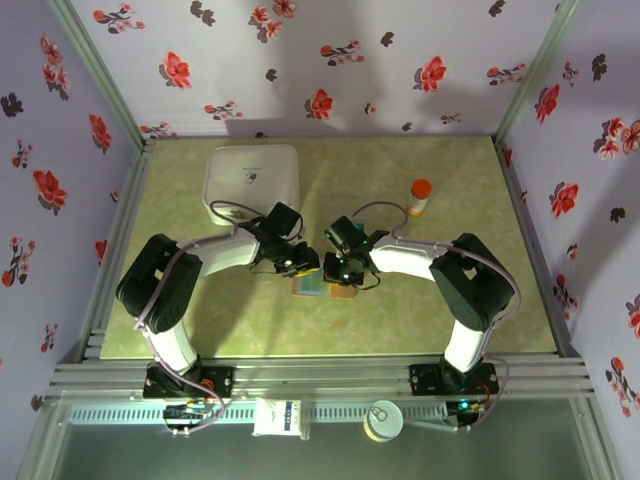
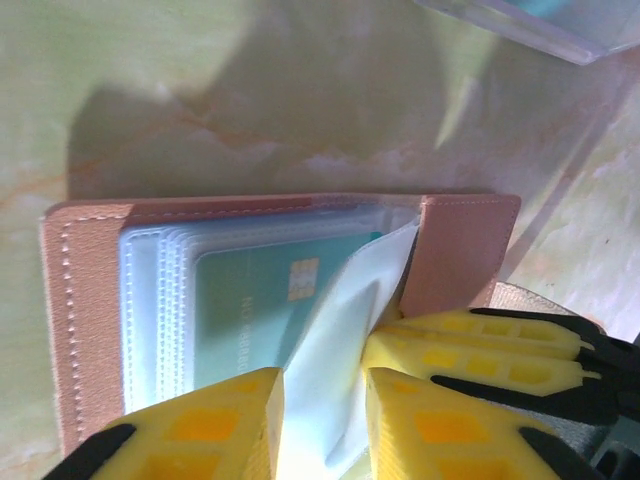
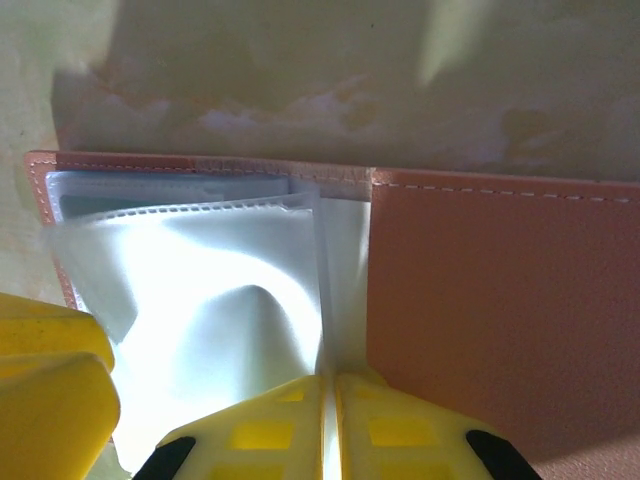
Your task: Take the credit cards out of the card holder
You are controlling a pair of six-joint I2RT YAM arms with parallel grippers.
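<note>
The left gripper and right gripper meet over the card holder at centre. A white box sits at eleven o'clock, an orange-capped bottle at one.

A pale green marbled desk stands between walls papered with red and dark flowers. A white square box sits between 10 and 11 o'clock, and a small orange-capped bottle stands upright at 2 o'clock. Below the 6 o'clock edge lie a white packet and a round tin, apart. The left wrist view catches a clear plastic box at 1 o'clock.
</note>
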